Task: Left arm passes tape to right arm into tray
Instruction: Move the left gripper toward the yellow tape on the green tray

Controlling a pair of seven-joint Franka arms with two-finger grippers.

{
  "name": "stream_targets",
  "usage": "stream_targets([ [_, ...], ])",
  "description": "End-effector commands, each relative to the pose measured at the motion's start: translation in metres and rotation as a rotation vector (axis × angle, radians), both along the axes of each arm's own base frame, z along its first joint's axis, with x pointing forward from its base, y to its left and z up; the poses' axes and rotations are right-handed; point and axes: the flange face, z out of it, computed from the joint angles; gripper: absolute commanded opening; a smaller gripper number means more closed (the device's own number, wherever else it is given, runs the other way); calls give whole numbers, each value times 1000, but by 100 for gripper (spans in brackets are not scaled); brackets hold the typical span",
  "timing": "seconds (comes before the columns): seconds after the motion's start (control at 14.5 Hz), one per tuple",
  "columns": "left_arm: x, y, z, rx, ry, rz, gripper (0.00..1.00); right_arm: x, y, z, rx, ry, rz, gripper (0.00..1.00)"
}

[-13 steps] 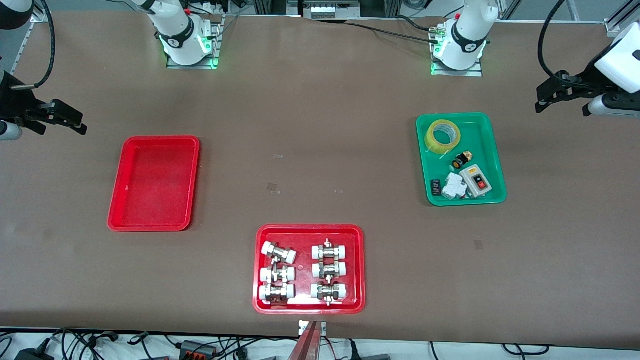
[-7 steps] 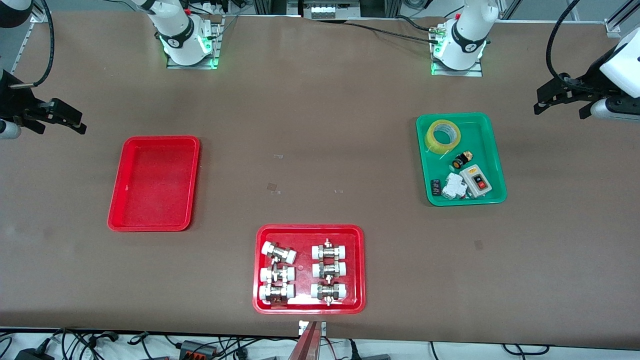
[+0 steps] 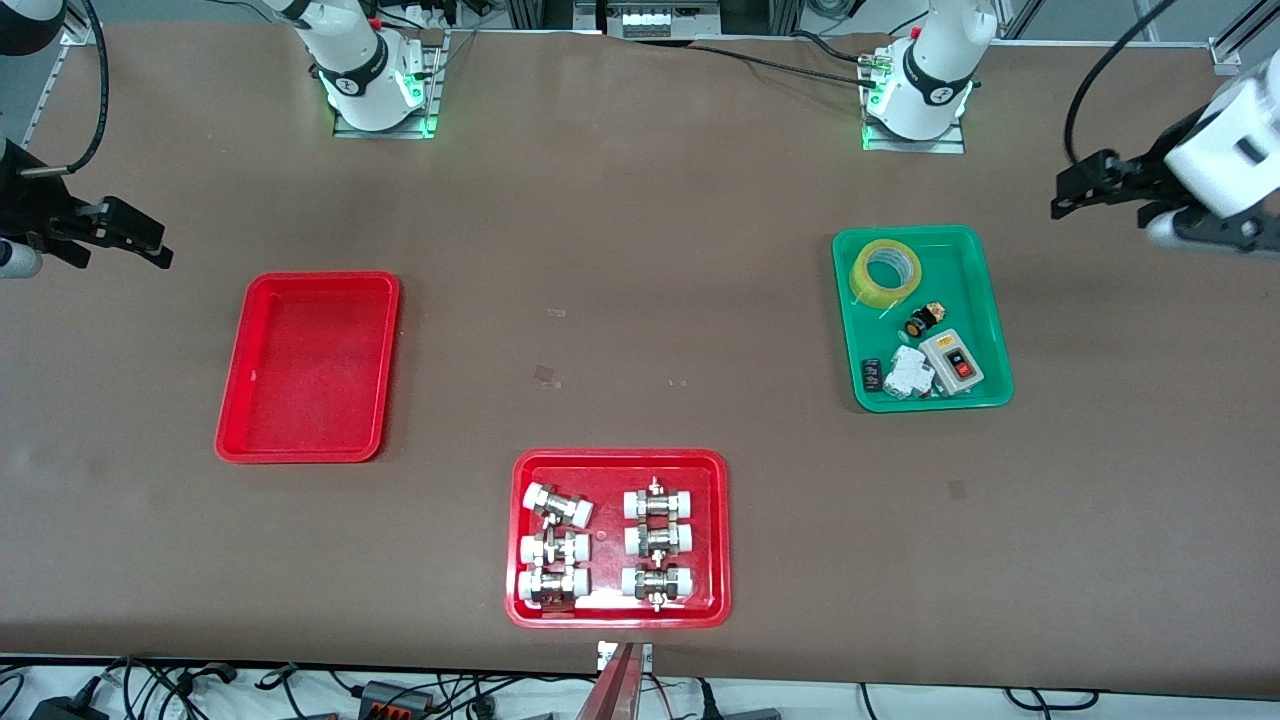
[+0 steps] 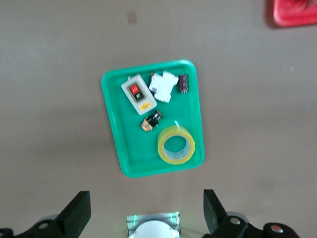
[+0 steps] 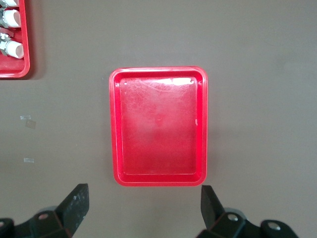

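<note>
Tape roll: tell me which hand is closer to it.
Left. The left hand hangs open above the table beside the green tray holding the tape roll; the right hand, open, waits at the right arm's end.

tape (image 3: 886,271) in tray of parts (image 3: 985,300) toward left arm's end, tray (image 3: 310,365) toward right arm's end

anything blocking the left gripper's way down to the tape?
Nothing visible. The tape lies uncovered in the green tray, apart from the small parts nearer the camera. The left gripper, open, is off toward the table's end.
</note>
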Motion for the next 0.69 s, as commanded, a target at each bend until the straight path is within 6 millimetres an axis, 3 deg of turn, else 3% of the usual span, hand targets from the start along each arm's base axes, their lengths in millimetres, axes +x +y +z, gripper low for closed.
stream_targets([
  [0.0,12,-7,-72,-28,125,-19,100,-3,1,7,-8,-8,0,100],
  [0.14,2,-4,-135,-28,161,2,100,-2,1,8,-8,-9,0,100],
  [0.34,-33,5,-228,-67,230,60,100,-2,0,9,-13,-11,12,100],
  [0.62,-75,15,-313,-53,194,105,100,-1,0,10,-14,-6,17,100],
])
